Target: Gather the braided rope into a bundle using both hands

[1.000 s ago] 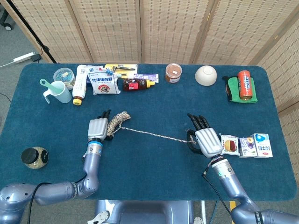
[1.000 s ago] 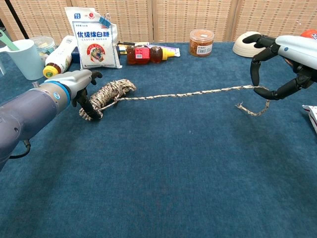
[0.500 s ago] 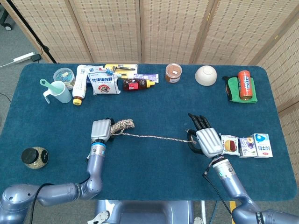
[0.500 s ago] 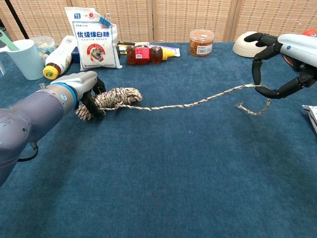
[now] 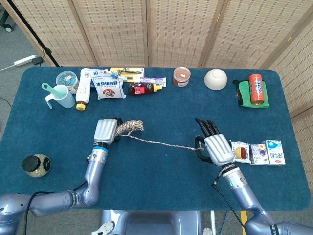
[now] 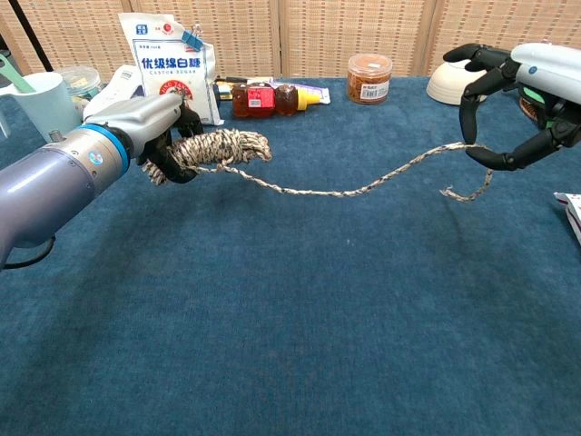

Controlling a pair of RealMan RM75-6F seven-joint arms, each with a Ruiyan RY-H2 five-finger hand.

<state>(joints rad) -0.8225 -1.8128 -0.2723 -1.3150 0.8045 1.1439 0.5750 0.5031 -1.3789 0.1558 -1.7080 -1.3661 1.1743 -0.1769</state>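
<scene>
Rope (image 6: 345, 189) runs across the blue table (image 5: 161, 186) between the two hands, its coiled end (image 6: 222, 145) gripped in the curled fingers of the left hand (image 6: 154, 123) and lifted off the cloth, near a white sugar bag (image 6: 168, 68). From that coil a single strand sags toward the right hand (image 6: 508, 109), whose thumb and fingertips pinch it near its loose tail (image 6: 467, 189) while the remaining fingers stay spread

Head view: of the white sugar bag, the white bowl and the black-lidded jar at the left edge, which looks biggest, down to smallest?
1. White sugar bag
2. White bowl and black-lidded jar: too alike to rank.
</scene>
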